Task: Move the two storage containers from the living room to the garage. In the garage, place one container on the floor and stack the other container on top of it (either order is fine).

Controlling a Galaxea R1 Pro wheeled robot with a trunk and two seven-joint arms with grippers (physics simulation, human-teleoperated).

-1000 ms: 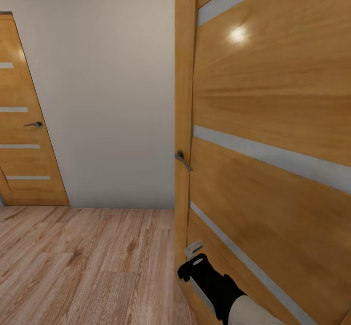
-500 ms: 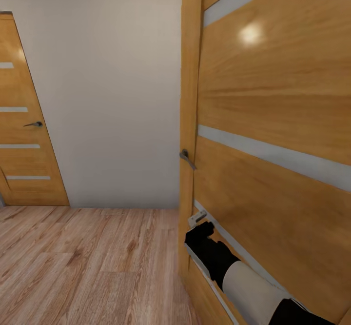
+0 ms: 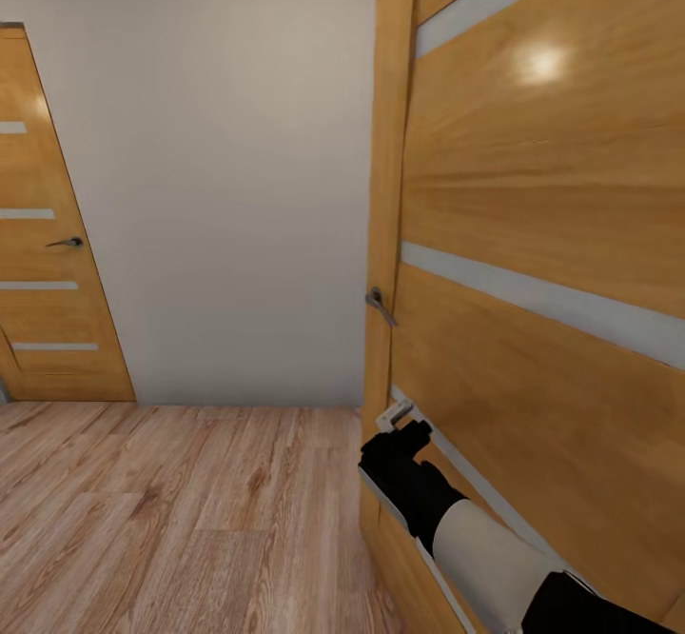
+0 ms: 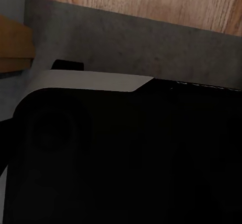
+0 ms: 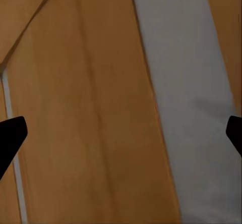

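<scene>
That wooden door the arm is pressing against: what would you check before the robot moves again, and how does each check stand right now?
1. Right gripper at the near door: ok, it sits close against the lower glass strip.
2. Right gripper free of load: ok, fingertips stand wide apart with nothing between.
3. Door handle untouched: ok, it is above the gripper.
4. Left gripper state: cannot tell, its camera faces a dark body.
5. Wood floor ahead free: ok.
6. Storage containers located: cannot tell.
</scene>
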